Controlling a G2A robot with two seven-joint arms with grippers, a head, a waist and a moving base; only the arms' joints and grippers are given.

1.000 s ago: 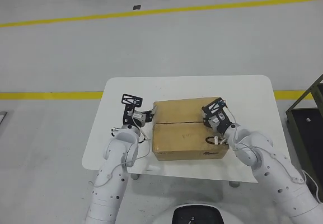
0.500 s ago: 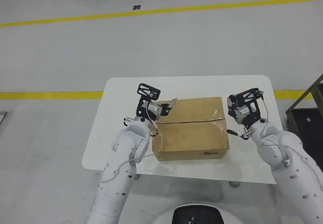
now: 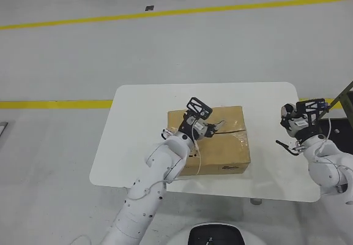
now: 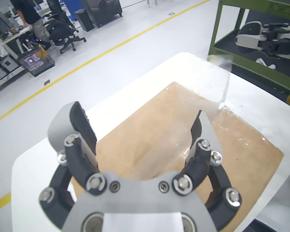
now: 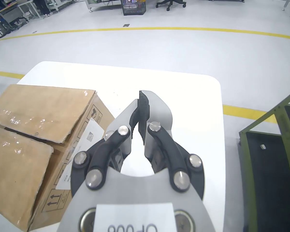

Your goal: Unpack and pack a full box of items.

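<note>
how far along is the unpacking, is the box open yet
Done: a strip of clear tape stands peeled up off one end of the box top. In hand: the left gripper hangs open above the flaps, and the right gripper is shut, off beside the box over the table. Left: both flaps lie shut and nothing is out, so opening, emptying and repacking all remain.

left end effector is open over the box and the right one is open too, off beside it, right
No, the right end effector is shut, fingertips touching, as the right wrist view shows. The left end effector is open over the box.
</note>
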